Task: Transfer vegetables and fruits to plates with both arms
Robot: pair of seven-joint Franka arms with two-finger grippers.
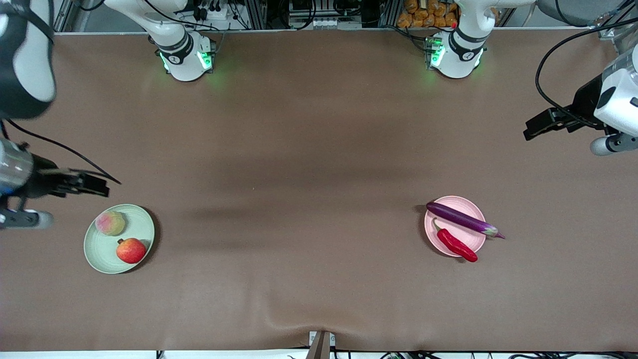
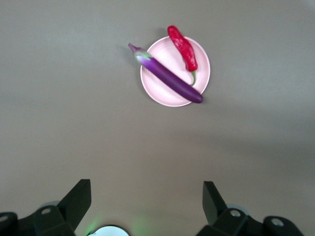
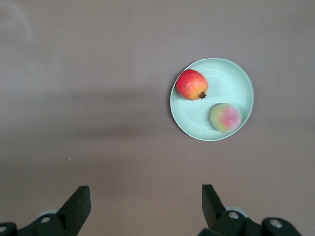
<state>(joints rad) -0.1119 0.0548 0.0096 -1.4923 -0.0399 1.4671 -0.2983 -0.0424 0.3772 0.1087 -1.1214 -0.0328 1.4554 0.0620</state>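
Both plates look loaded already, and both arms hang high at the table's ends, each with jaws spread wide and nothing between them.

The left gripper [image 1: 529,130] is up over bare table at the left arm's end. The pink plate [image 1: 438,234] lies nearer the front camera than the spot under it and more toward the table's middle. On this plate the eggplant [image 1: 461,218] lies slantwise, its long axis running rim to rim, with the pale green cap and stem tip poking out past the edge. The chili [image 1: 456,244] lies beside it on a roughly matching slant, apart from it, with its pointed red end over the rim nearest the front camera.

The right gripper [image 1: 99,185] hangs just off the green plate [image 1: 94,254], at the rim farthest from the front camera. The peach [image 1: 110,223] sits closest to those jaws; the pomegranate [image 1: 131,250] sits nearer the front camera, apart from the peach.

The eggplant is glossy and slim, the chili shiny and slightly bent; both fruits are round and would roll if nudged. The plates are matte with raised rims, on a plain brown table [image 1: 309,174].

To my eye nothing remains to be moved.
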